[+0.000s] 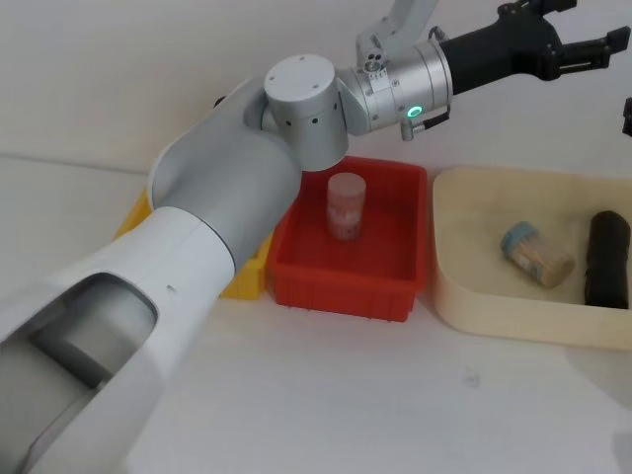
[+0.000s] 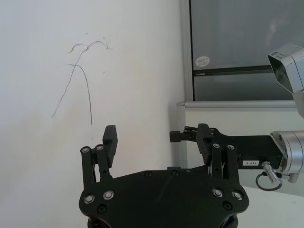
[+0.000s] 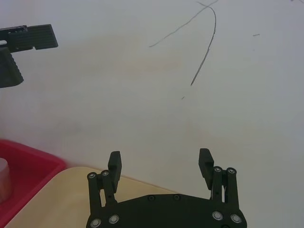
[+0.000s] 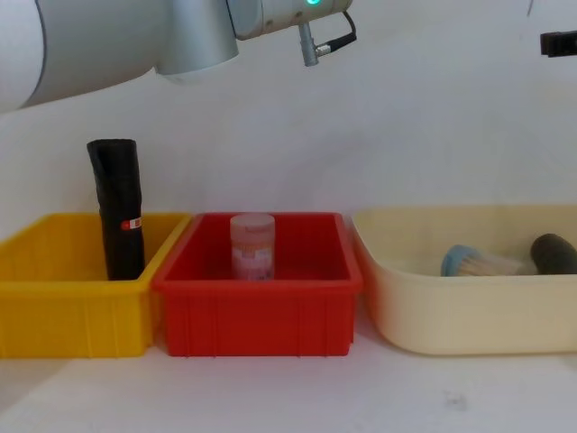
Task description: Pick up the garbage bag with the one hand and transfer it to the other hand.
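The garbage bag point(image 1: 608, 259) is a plain black roll lying at the right end of the beige tray point(image 1: 464, 296); in the chest view the garbage bag point(image 4: 554, 253) peeks over the tray's wall. High above the tray hangs my left gripper point(image 1: 597, 22), on the arm with the green lamp. In the left wrist view this left gripper point(image 2: 159, 135) is open and holds nothing. My right gripper point(image 3: 160, 159) is open too and empty, up beside the tray's far edge. The two grippers point at each other, a short way apart.
A red bin point(image 1: 296, 267) holds an upright pinkish jar point(image 1: 346, 205). To its left, a yellow bin point(image 4: 54, 271) holds a taller black roll point(image 4: 119, 209) with a small red-and-white label. A blue-capped jar point(image 1: 535, 253) lies in the beige tray beside the garbage bag.
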{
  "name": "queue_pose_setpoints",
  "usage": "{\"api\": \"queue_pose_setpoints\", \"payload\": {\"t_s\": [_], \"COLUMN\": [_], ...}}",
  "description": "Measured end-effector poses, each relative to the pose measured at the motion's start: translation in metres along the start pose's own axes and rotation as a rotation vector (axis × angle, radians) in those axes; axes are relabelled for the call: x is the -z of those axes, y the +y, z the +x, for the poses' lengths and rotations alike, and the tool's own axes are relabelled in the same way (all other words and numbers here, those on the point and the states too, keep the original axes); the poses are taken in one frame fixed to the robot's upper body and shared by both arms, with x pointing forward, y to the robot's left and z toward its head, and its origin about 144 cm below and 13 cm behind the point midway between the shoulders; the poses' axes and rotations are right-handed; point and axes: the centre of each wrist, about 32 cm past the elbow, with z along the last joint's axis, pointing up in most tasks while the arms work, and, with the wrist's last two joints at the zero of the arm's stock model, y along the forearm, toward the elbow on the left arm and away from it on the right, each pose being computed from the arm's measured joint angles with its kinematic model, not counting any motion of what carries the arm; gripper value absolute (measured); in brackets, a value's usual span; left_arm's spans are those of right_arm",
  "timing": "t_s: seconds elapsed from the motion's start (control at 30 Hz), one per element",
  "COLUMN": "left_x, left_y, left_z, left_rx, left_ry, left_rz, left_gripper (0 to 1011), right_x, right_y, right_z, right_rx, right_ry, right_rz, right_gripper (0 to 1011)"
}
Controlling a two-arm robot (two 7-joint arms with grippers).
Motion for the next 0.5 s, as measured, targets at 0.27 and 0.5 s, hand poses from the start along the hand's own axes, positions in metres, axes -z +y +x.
{"api": "queue_pose_setpoints", "payload": {"t_s": [0.27,0.5], "left_x": [0.0,0.0], "left_y": [0.0,0.0], "left_z": [0.0,0.0], "left_rx": [0.0,0.0], "left_ry": [0.0,0.0], "left_rz": [0.0,0.0], "left_gripper": [1002,1001], "right_x": [0.0001,0.0001], "right_y": [-0.0011,-0.0016], "right_z": [0.0011,0.0016], "right_rx": [0.003,0.004], "right_ry": [0.001,0.002], "right_rz": [-0.004,-0.005], "right_gripper": [1001,1001]}}
